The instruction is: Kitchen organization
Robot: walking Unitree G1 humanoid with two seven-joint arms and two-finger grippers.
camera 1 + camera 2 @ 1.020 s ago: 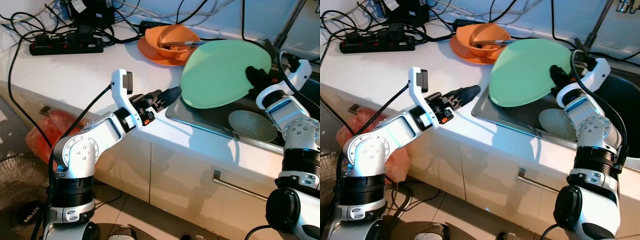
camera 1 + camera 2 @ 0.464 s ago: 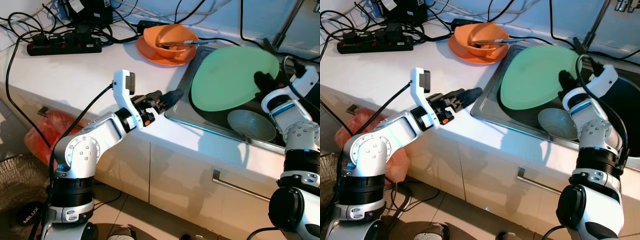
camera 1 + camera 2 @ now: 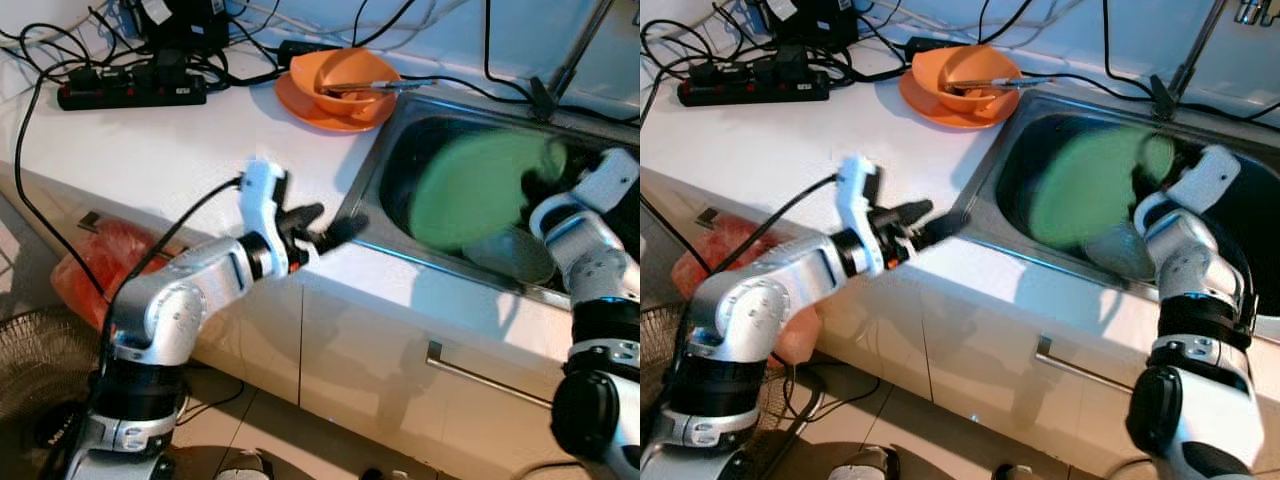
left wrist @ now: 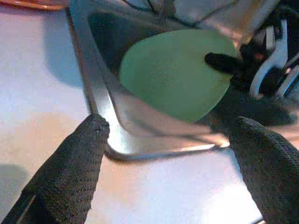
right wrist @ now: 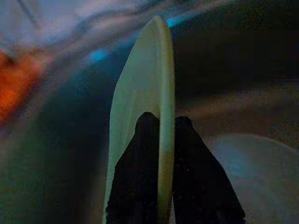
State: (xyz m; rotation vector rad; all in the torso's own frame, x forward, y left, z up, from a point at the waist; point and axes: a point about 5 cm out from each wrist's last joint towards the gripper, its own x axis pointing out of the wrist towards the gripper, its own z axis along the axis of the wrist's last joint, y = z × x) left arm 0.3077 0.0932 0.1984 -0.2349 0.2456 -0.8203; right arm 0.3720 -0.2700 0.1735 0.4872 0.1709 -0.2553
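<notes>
Fingers of the left gripper spreading wide apart, holding nothing, hovering over the white surface just beside the near left corner of the steel sink. Nearer still, hanging below the surface edge, a cabinet front with a metal handle, and a red bag hanging from a cabinet handle to the left by a black fan grille.

Farther in, pinching the rim of the green plate between closed fingers: the right gripper, reaching down into the sink. Tilting on edge inside the basin, blurred in the head views, the plate leaning over a grey round dish resting on the sink bottom.

Beyond the sink's far left corner, sitting on the surface: an orange bowl on an orange plate, with a metal utensil lying across the bowl. Farthest back at the left, lying among tangled cables, a black power strip.
</notes>
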